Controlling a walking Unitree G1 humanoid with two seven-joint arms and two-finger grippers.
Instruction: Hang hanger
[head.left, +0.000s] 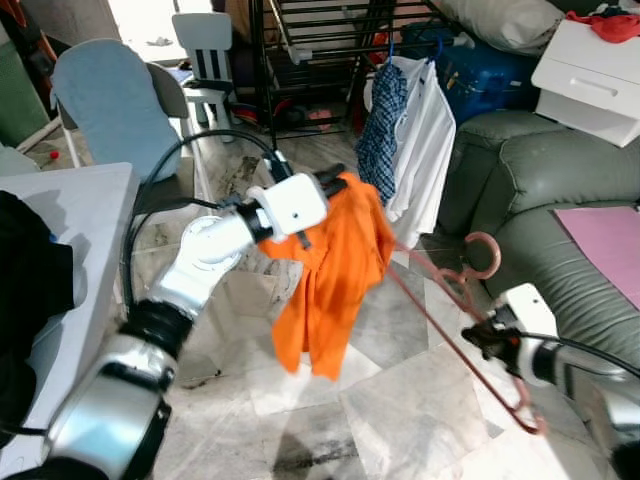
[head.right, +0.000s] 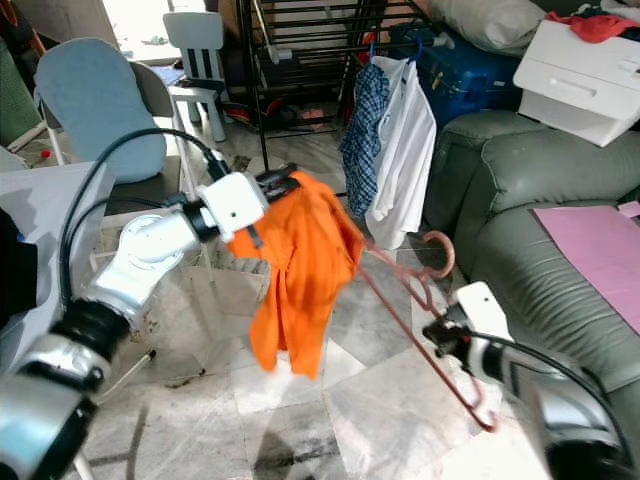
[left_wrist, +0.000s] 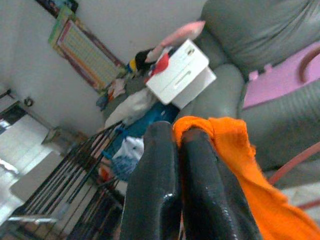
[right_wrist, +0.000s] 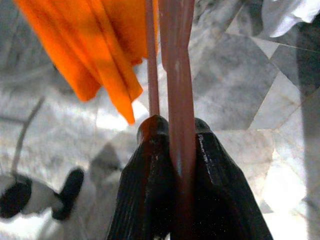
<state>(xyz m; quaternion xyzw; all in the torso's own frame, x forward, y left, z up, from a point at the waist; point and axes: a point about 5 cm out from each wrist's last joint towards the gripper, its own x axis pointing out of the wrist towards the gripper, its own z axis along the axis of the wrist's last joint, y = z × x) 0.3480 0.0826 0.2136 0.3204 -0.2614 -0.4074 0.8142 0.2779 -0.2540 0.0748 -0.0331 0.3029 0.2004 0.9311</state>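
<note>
The room is lit by daylight from the far end, where the floor (head.left: 150, 25) beyond the chairs is washed out to white. The marble tiles are unevenly bright, and soft shadows are cast on them beneath the orange shirt (head.left: 335, 265). The head views are sharp. In the wrist views the black fingers (left_wrist: 165, 190) are fairly sharp and show glossy highlights, and the sofa (left_wrist: 260, 35) behind is rendered softly.

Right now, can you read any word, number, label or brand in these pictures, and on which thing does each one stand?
None can be read.
Wall poster: a grid with small print, too blurred to read.
White drawer box: no label that can be made out.
Orange shirt and pink hanger: no print visible.
</note>
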